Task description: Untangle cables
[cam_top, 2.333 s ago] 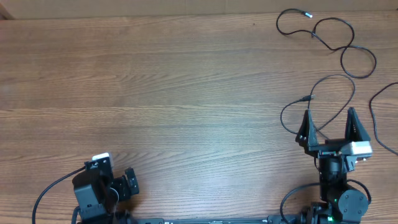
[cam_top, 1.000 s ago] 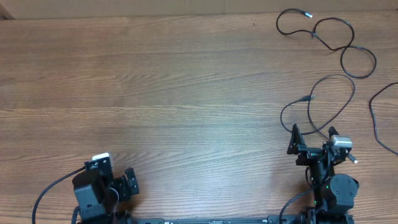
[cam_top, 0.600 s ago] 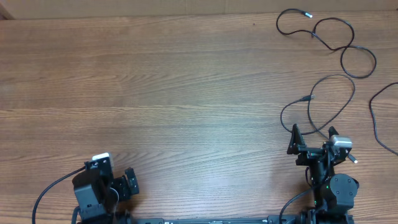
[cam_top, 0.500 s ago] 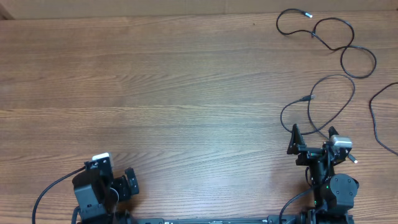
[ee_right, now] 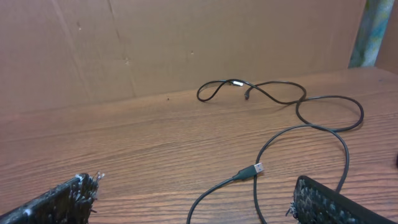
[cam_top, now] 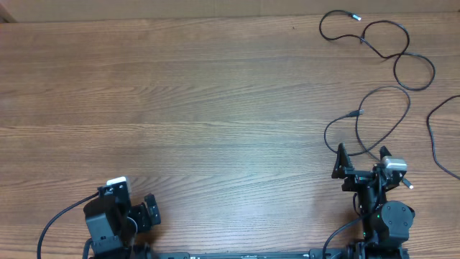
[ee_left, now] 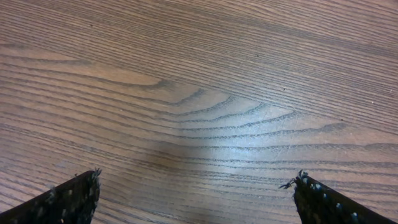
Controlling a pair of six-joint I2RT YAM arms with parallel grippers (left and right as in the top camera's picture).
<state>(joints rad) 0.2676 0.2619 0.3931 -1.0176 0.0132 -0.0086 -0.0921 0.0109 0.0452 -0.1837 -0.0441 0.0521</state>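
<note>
The right jaws stand wide apart and hold nothing, well above the near right of the surface; the left jaws, at the near left, are likewise spread and empty, with only bare wood before them; the cables all lie on the right side, well apart from the left jaws. The near cable lies just ahead of the right jaws, its silvery plug between the two tips in the wrist view; neither tip touches the cord. It curls in an open loop that crosses itself. The far cable lies beyond in loose bends toward the far right corner; its nearest loop comes just beside the near cable's, touching or not I cannot say. A third cable curves along the right edge. Nothing looks knotted, so I judge the sorting late, with only crossings left. The next move, if any, calls for the right jaws to drop behind the plug, close lightly and draw it left to open the loop; the cord lies flat, so the tips must reach the wood.
</note>
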